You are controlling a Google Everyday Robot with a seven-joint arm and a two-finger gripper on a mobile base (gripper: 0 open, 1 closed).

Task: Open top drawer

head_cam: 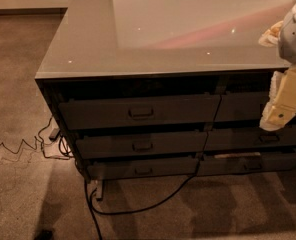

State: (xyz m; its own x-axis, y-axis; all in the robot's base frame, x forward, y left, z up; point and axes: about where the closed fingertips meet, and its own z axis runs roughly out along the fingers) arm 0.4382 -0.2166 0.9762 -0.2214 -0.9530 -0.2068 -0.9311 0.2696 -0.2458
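The top drawer (138, 111) is the wide dark grey front just under the grey counter top (88, 44), in the left column. Its small metal pull (141, 112) sits at the centre, and a dark gap shows above the front. My gripper (280, 109), cream-coloured, hangs at the right edge of the camera view. It is well to the right of that pull, in front of the neighbouring top-row drawer (238, 106), and touches neither pull nor front as far as I can see.
Two shorter drawers (140, 145) (143, 169) lie below the top one, and more drawers (253, 139) to the right. A black cable (138, 209) loops over the carpet in front. Thin wires (18, 146) trail at the left corner.
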